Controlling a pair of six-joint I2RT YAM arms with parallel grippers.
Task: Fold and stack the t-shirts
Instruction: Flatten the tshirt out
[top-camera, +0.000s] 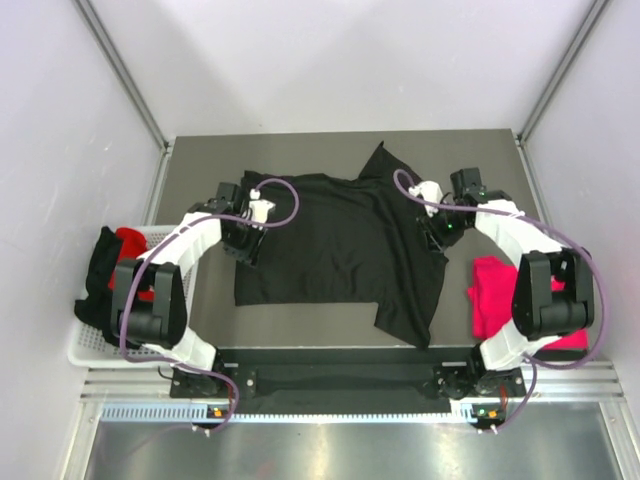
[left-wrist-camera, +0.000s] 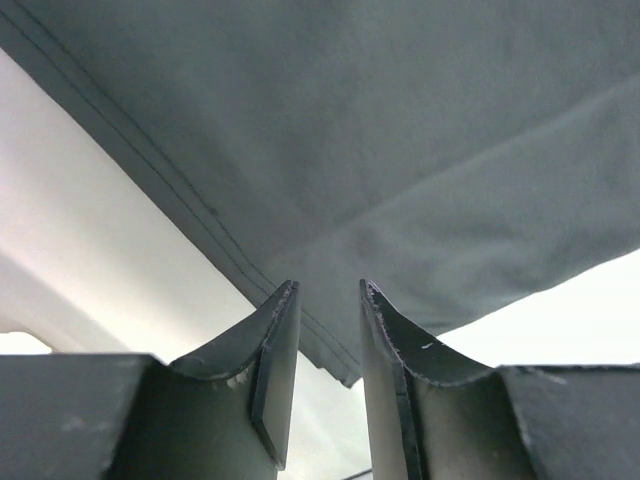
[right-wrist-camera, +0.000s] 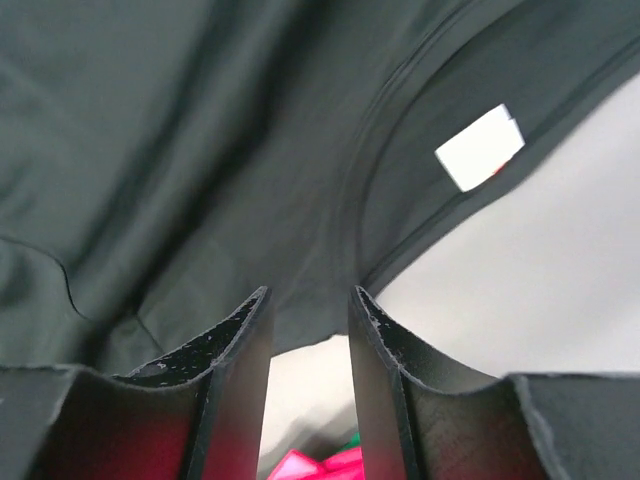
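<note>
A black t-shirt (top-camera: 340, 250) lies spread on the dark table, its right side bunched into folds. My left gripper (top-camera: 245, 245) is at its left edge. In the left wrist view the jaws (left-wrist-camera: 328, 290) stand apart, with the stitched hem (left-wrist-camera: 230, 250) just past the fingertips. My right gripper (top-camera: 437, 235) is at the shirt's right side, near the collar. In the right wrist view it (right-wrist-camera: 308, 292) is open, with the collar and white tag (right-wrist-camera: 480, 147) beyond its tips. A folded pink t-shirt (top-camera: 495, 295) lies at the right; it also shows in the right wrist view (right-wrist-camera: 320, 465).
A white wire basket (top-camera: 85, 350) sits off the table's left edge, holding a black shirt (top-camera: 100, 265) and a red one (top-camera: 135, 245). White walls enclose the table at the back and sides. A metal rail runs along the near edge.
</note>
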